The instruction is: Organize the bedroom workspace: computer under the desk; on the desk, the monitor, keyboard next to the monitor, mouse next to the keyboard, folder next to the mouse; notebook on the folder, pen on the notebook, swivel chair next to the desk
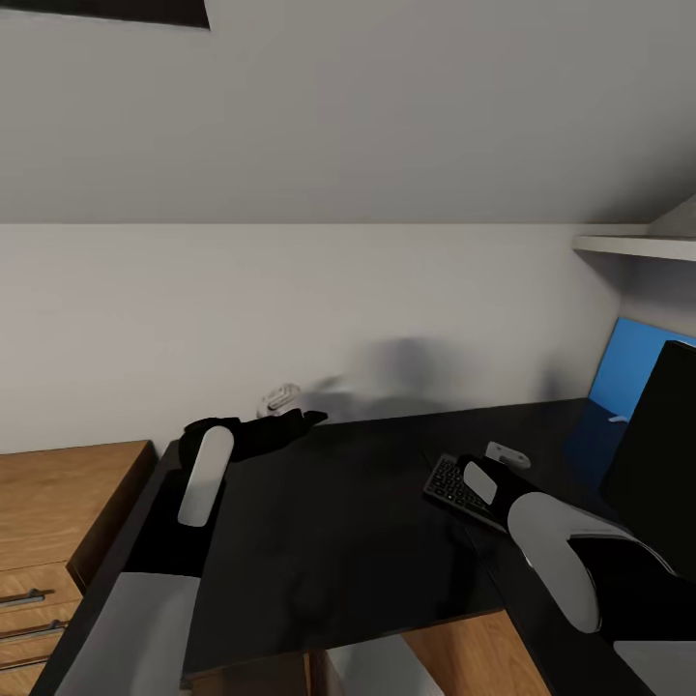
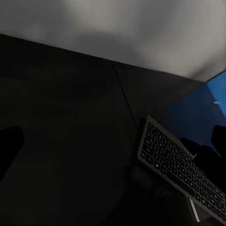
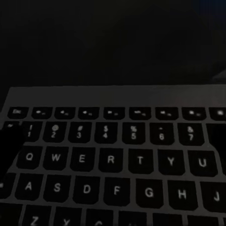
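Keyboard (image 1: 454, 486) is seen lying on the black table (image 1: 329, 522), angled, near the inner corner where the two tabletop sections meet, with the right gripper (image 1: 480, 480) set over its near end; whether those fingers are spread or pinching cannot be told. Just beyond it a small white object (image 1: 507, 454) is seen, and the black monitor (image 1: 662, 464) is planted at the right edge, a blue panel standing against the wall behind. Left gripper (image 1: 304, 419) is held near the back wall beside another white object (image 1: 278, 398); its finger state cannot be told. Wide bare tabletop is left between the arms. A wooden chest (image 1: 58, 522) is butted against the table's left edge.
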